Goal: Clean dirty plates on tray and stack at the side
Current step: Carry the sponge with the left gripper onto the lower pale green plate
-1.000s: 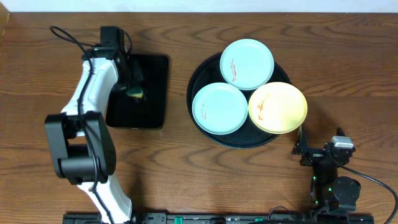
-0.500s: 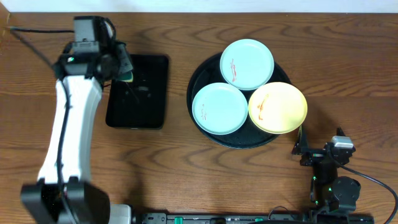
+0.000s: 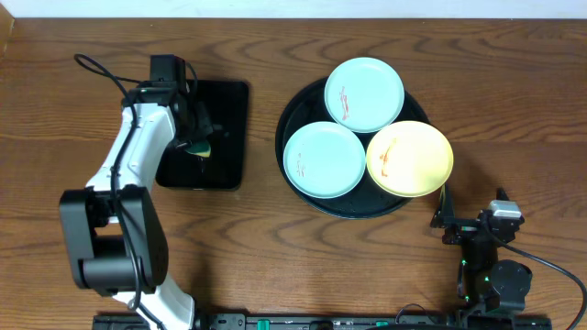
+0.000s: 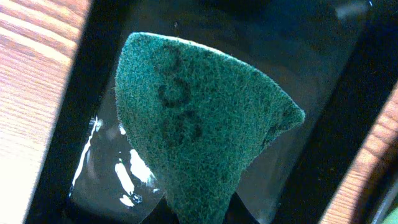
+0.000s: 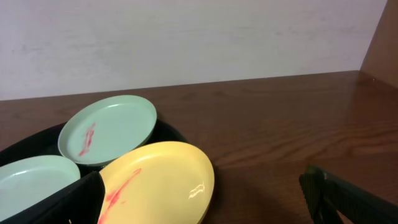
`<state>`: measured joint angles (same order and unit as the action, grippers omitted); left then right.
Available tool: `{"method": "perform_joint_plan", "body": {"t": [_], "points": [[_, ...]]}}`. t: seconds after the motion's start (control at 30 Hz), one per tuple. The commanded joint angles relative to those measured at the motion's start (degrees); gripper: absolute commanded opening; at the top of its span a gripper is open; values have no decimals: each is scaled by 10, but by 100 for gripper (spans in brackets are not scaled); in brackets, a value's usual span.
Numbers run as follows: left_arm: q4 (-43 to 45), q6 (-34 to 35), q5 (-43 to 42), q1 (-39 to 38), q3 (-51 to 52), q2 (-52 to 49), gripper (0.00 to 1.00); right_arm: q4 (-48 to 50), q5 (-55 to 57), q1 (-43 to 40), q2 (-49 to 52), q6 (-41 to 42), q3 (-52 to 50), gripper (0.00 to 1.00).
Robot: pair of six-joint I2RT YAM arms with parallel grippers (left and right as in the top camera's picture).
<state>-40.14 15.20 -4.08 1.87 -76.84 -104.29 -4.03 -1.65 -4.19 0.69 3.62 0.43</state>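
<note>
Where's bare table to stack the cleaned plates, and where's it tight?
Widest: bare table right of the round tray, past the yellow plate. Also the near strip in front of that tray, and a narrow gap between it and the rectangular tray. Crowded: round tray, filled by three plates; rectangular tray, under the left gripper holding a sponge.

Dark wooden table (image 3: 275, 266) meets a pale, seemingly plain wall (image 5: 186, 37) behind.
</note>
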Motion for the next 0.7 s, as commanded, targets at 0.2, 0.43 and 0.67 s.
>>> {"method": "perform_joint_plan", "body": {"t": [0.2, 0.43, 0.67], "points": [[-5, 1, 3, -1, -35, 162, 7, -3, 1, -8, -4, -5, -1, 99], [58, 1, 23, -1, 30, 127, 8, -3, 1, -8, -4, -5, -1, 99], [99, -1, 22, 1, 52, 40, 7, -2, 1, -8, -3, -5, -1, 99]]}}
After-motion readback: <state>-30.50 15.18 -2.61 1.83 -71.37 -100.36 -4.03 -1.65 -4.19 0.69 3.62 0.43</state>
